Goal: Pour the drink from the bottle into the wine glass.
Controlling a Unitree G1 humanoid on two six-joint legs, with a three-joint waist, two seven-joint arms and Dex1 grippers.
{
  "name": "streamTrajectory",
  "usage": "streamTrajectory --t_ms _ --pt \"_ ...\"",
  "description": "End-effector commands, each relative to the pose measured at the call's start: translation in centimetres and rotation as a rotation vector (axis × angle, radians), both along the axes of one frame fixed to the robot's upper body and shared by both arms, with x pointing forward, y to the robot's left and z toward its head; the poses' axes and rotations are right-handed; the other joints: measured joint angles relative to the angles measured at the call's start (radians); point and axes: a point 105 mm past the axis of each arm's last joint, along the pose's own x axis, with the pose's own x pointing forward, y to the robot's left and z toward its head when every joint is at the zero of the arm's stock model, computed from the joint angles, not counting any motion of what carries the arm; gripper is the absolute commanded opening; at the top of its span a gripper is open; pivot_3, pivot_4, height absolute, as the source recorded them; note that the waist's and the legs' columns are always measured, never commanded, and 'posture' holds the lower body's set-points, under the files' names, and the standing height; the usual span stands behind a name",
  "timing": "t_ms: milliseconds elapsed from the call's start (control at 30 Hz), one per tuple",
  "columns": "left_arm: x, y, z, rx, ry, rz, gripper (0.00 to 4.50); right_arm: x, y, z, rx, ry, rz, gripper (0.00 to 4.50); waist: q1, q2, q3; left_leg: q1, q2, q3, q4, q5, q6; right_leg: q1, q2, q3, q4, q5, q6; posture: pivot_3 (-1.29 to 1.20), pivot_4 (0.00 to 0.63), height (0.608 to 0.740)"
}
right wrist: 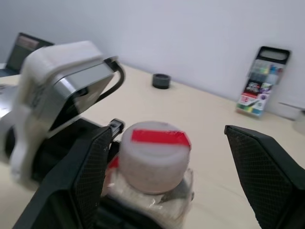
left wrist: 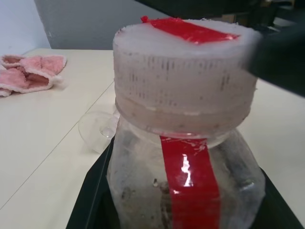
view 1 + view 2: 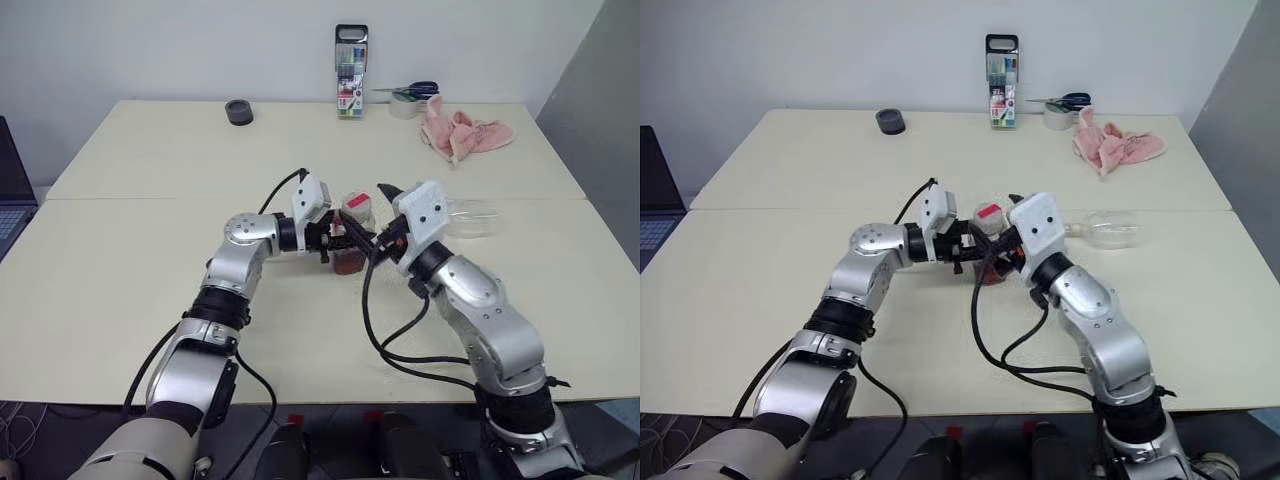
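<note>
Clear squarish plastic bottle, ribbed white cap still on

2 pale tables stand end to end before a white wall.

Centre of frame is crowded: the left gripper is clamped on the bottle, and the right gripper sits around the cap with fingers spread, a gap either side. Just right of centre the wine glass lies on its side, blocking a low pass there. The table has open surface at left and lower right; its far edge carries a tape roll, marker-pen case, scissors and pink cloth.
</note>
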Motion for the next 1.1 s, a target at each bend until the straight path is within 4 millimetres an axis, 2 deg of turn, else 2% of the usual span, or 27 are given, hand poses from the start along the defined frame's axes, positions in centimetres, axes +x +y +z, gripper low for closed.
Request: streamTrajectory --t_ms 33,367,467,600,633,767,833,933,1100 --pt "0.1 -0.4 1.6 -0.021 -0.064 -0.01 1.72 0.1 0.1 1.3 0.013 -0.054 -0.041 4.01 0.0 0.0 0.0 0.0 0.0 0.0 0.0 0.0 0.0 0.0 0.0 0.0 0.0 0.0 0.0 0.0 0.15 0.74" --pt "0.1 -0.5 1.6 -0.023 -0.065 -0.011 1.72 0.3 0.6 0.3 0.019 -0.002 -0.042 4.01 -0.001 0.0 0.0 0.0 0.0 0.0 0.0 0.0 0.0 0.0 0.0 0.0 0.0 0.0 0.0 0.0 0.15 0.74" --pt "0.1 -0.4 1.5 -0.021 -0.065 -0.01 1.72 0.3 0.7 0.5 0.039 -0.009 -0.049 3.42 -0.001 0.0 0.0 0.0 0.0 0.0 0.0 0.0 0.0 0.0 0.0 0.0 0.0 0.0 0.0 0.0 0.15 0.74" --pt "0.0 -0.4 1.4 -0.019 -0.063 -0.01 1.72 0.3 0.9 0.6 0.058 -0.009 -0.048 2.05 -0.001 0.0 0.0 0.0 0.0 0.0 0.0 0.0 0.0 0.0 0.0 0.0 0.0 0.0 0.0 0.0 0.15 0.74" --pt "0.0 -0.4 1.4 -0.018 -0.062 -0.011 1.72 0.2 0.9 0.6 0.061 -0.01 -0.046 1.86 -0.001 0.0 0.0 0.0 0.0 0.0 0.0 0.0 0.0 0.0 0.0 0.0 0.0 0.0 0.0 0.0 0.15 0.74" --pt "0.0 -0.3 1.2 -0.014 -0.058 -0.013 1.71 0.1 1.1 0.6 0.064 -0.014 -0.03 1.86 -0.001 0.0 0.0 0.0 0.0 0.0 0.0 0.0 0.0 0.0 0.0 0.0 0.0 0.0 0.0 0.0 0.15 0.74" --pt "-0.2 -0.1 0.8 0.011 -0.046 -0.029 1.71 -0.3 1.7 0.5 0.045 -0.014 0.037 1.86 -0.001 0.0 0.0 0.0 0.0 0.0 0.0 0.0 0.0 0.0 0.0 0.0 0.0 0.0 0.0 0.0 0.15 0.74" --pt "-0.8 0.7 0.2 0.055 -0.025 -0.071 1.69 -2.0 2.8 0.7 -0.058 -0.032 0.282 1.86 -0.002 0.0 0.0 0.0 0.0 0.0 0.0 0.0 0.0 0.0 0.0 0.0 0.0 0.0 0.0 0.0 0.15 0.74" --pt "-1.3 1.5 0.9 0.055 -0.001 -0.134 1.69 -2.0 0.6 1.0 -0.255 -0.001 0.571 1.86 -0.003 0.0 0.0 0.001 0.0 0.0 0.0 -0.002 0.004 0.001 0.001 -0.001 0.0 0.0 0.0 0.0 0.15 0.74"
